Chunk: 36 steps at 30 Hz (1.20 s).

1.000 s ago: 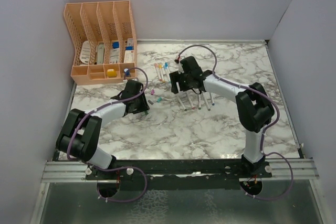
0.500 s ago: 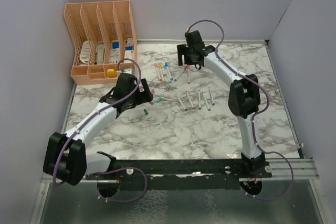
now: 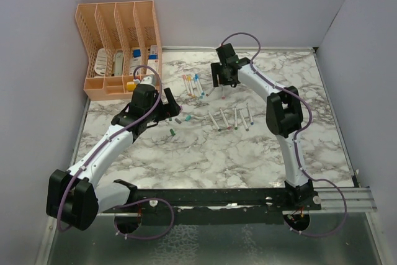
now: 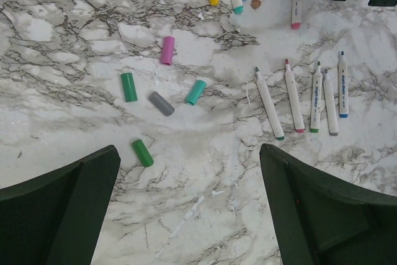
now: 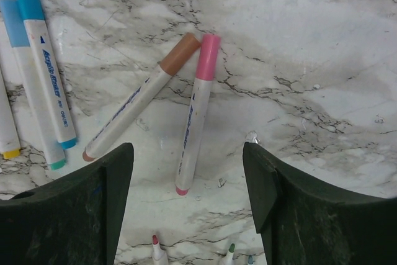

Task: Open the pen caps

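Five pen caps (image 4: 161,103) loose on the bench (image 3: 205,159), left of centre; nothing gripped.
Left pincer (image 4: 188,156) stands wide open over them: pink, two green, teal, one apparently grey. Right pincer (image 5: 187,150), fingers apart and empty, hangs farther back over a brown-capped pen (image 5: 139,107) and a pink-capped pen (image 5: 197,113).

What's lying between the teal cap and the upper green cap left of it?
A grey cap, lying loose between the teal cap and that green cap, touching neither; the left wrist view shows it.
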{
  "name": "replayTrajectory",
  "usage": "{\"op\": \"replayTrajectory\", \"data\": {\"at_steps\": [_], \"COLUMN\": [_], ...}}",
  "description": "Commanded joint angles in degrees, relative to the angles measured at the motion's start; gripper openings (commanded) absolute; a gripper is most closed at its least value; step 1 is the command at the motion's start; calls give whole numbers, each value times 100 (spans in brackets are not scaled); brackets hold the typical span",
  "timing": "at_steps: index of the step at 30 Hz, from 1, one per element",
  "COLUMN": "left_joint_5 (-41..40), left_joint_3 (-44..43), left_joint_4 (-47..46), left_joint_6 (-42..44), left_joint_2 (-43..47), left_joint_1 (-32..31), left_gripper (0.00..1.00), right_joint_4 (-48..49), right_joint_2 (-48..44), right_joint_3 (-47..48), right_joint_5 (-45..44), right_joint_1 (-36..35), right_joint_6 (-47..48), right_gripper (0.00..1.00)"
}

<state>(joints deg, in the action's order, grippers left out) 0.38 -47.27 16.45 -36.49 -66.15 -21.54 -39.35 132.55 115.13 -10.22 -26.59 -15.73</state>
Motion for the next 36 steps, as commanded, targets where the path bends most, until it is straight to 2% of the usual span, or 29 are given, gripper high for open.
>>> {"op": "replayTrajectory", "data": {"at_steps": [1, 19, 22, 29, 31, 36], "left_joint_5": [-29, -49, -48, 25, 69, 273], "left_joint_3": [-33, -151, -158, -209, -241, -302], "left_joint_4": [53, 11, -5, -30, -53, -136], "left_joint_6": [-46, -143, -173, -256, -283, -431], "left_joint_2": [120, -21, -42, -54, -60, -73], "left_joint_1": [26, 61, 62, 62, 62, 62], "left_gripper": [99, 99, 99, 99, 98, 97], "right_joint_4": [70, 349, 334, 376, 446, 669], "right_joint_2": [160, 408, 478, 372, 254, -183], "right_joint_3": [-135, -442, -436, -795, -983, -1502], "right_joint_5": [-141, 201, 300, 647, 729, 853], "right_joint_1": [52, 195, 234, 430, 517, 775], "right_joint_6": [53, 118, 83, -146, -230, -311], "right_gripper": [68, 48, 39, 7, 2, 1]}}
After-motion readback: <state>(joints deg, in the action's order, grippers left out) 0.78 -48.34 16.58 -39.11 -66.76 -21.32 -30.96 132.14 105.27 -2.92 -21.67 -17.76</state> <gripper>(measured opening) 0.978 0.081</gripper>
